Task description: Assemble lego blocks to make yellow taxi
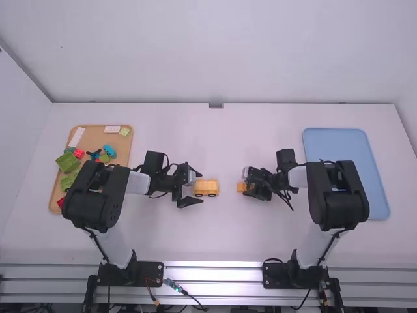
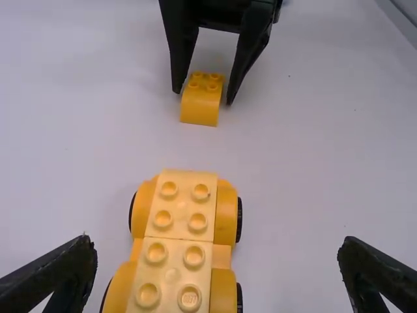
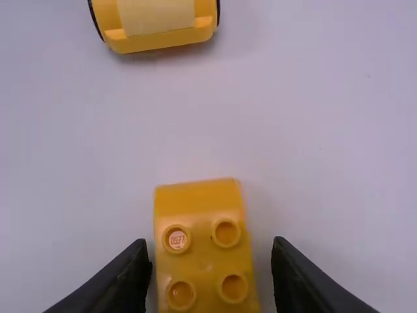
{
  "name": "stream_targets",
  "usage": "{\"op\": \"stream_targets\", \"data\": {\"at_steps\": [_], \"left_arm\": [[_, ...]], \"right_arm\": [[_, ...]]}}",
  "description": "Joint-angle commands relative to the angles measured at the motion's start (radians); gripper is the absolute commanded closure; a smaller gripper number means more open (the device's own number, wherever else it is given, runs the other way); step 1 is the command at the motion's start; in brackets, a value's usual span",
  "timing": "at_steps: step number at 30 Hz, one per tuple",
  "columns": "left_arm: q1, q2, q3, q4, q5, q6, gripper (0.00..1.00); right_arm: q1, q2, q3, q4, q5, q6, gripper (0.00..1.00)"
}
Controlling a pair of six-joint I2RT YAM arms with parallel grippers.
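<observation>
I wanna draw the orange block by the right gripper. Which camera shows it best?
The right wrist view, because the orange block is biggest and closest there. Left wrist view shows it smaller; high view, tiny and partly covered.

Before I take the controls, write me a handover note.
Left end effector: open, fingers apart on either side of the wheeled car.
Right end effector: open, fingers either side of the loose yellow block, studs up on the table.
Done: car on wheels, pale yellow studded pieces on top.
Left: block still separate; it probably goes onto the car next.
</observation>
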Motion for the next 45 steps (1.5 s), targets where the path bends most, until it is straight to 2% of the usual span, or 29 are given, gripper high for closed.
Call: {"op": "stream_targets", "data": {"at_steps": [1, 11, 28, 29, 30, 32, 33, 40, 45], "left_arm": [[0.003, 0.009, 0.009, -0.006, 0.035, 0.016, 0.01], [0.003, 0.009, 0.009, -0.010, 0.025, 0.016, 0.01], [-0.017, 0.009, 0.009, -0.014, -0.028, 0.034, 0.01], [-0.017, 0.009, 0.009, -0.012, -0.028, 0.035, 0.01], [-0.017, 0.009, 0.009, -0.012, -0.027, 0.035, 0.01], [-0.017, 0.009, 0.009, -0.013, -0.028, 0.034, 0.01], [-0.017, 0.009, 0.009, -0.013, -0.027, 0.034, 0.01], [-0.014, 0.009, 0.009, -0.013, -0.025, 0.035, 0.01], [-0.011, 0.009, 0.009, -0.014, -0.025, 0.034, 0.01]], "right_arm": [[-0.004, 0.017, -0.005, -0.012, -0.024, -0.036, 0.52], [-0.043, 0.017, -0.005, -0.018, -0.054, -0.035, 0.58], [-0.040, 0.017, -0.005, -0.022, -0.056, -0.036, 0.71], [-0.039, 0.017, -0.005, -0.022, -0.052, -0.034, 0.60], [-0.040, 0.017, -0.005, -0.022, -0.052, -0.035, 0.60], [-0.040, 0.017, -0.005, -0.021, -0.053, -0.035, 0.52], [-0.040, 0.017, -0.005, -0.022, -0.053, -0.035, 0.45], [-0.037, 0.017, -0.005, -0.016, -0.053, -0.029, 0.44], [-0.016, 0.017, -0.005, -0.010, -0.048, -0.028, 0.49]]}}
